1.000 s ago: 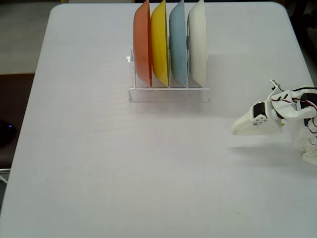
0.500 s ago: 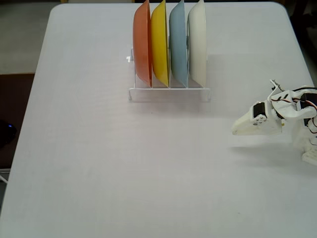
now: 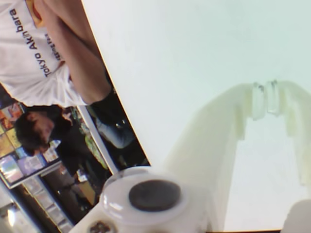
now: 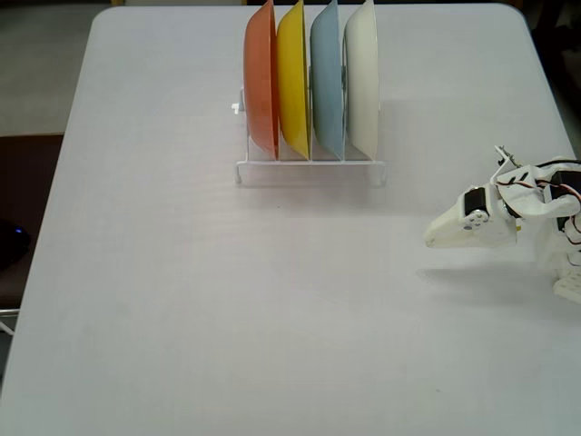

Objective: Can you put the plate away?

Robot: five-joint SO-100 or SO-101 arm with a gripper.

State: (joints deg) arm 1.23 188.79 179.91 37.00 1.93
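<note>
Standing on edge in the rack (image 4: 310,171), the cream-white plate (image 4: 362,80) fills the right-most slot in the fixed view, just beside the light blue plate (image 4: 327,82); yellow plate (image 4: 292,80) and orange plate (image 4: 260,77) sit further left in the same rack. By my reading the job is done: upright slots keep the plates apart and steady.

Gripper (image 4: 434,238) hangs well off to the lower right of the rack, low over the table (image 4: 182,300), holding nothing. Wrist view shows its two fingers (image 3: 265,99) touching at the tips, closed on nothing, bare tabletop beyond them.

Room: wide open table below and left of the rack; the arm sits near the right edge of the table. Rack is close to the far edge. A seated person (image 3: 48,58) shows past the table edge in the wrist view.
</note>
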